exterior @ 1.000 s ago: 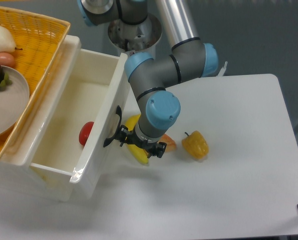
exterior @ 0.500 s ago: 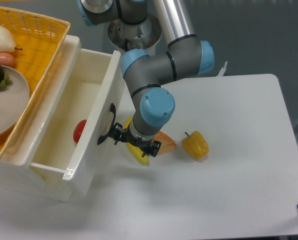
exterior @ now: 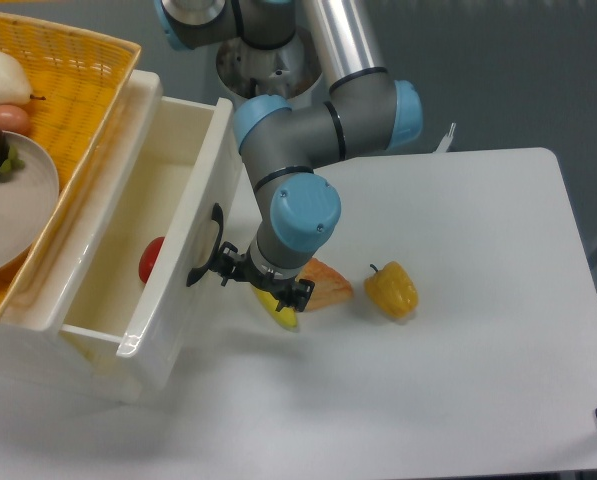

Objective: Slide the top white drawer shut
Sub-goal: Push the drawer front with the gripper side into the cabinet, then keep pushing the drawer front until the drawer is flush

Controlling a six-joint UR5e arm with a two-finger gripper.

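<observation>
The top white drawer (exterior: 168, 300) stands partly open from its white cabinet, its front panel (exterior: 183, 250) bearing a curved black handle (exterior: 206, 248). A red fruit (exterior: 150, 259) lies inside it. My gripper (exterior: 228, 271) is right at the handle, pressing against the drawer front. Its fingers are dark and small, and they are open. The arm's blue-capped wrist (exterior: 296, 212) hangs just right of the panel.
A yellow wicker basket (exterior: 88, 95) with a plate and produce sits on top of the cabinet. A banana (exterior: 276, 305), an orange piece (exterior: 323, 285) and a yellow pepper (exterior: 391, 289) lie on the white table (exterior: 458, 360) right of the drawer.
The gripper and wrist have moved left, and the drawer front has slid left with them, narrowing the open gap. The red fruit inside shifted left too.
</observation>
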